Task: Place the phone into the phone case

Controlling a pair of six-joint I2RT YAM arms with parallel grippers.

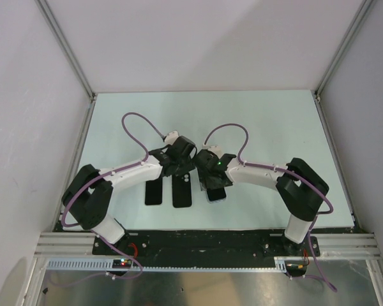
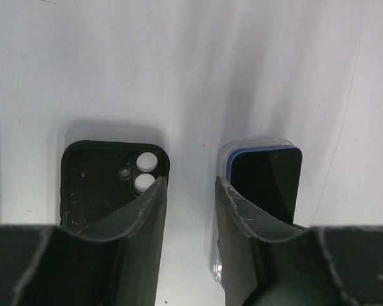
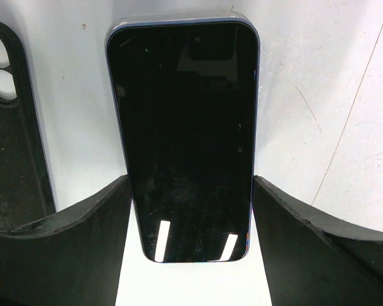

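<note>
Phone point(image 3: 185, 140) lies screen-up on the table, seemingly already in a clear case point(image 2: 225, 153). Right gripper point(image 3: 190, 217) straddles it, jaws gripping its edges. Left gripper point(image 2: 190, 223) is part-open and empty beside the black case point(image 2: 108, 182). Likely next: press the edges home.

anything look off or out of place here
Nothing stands out. The black case lies flat and empty, camera cutouts visible, beside the blue phone, which lies screen up between the right gripper's fingers. No visible cracks or spills.
</note>
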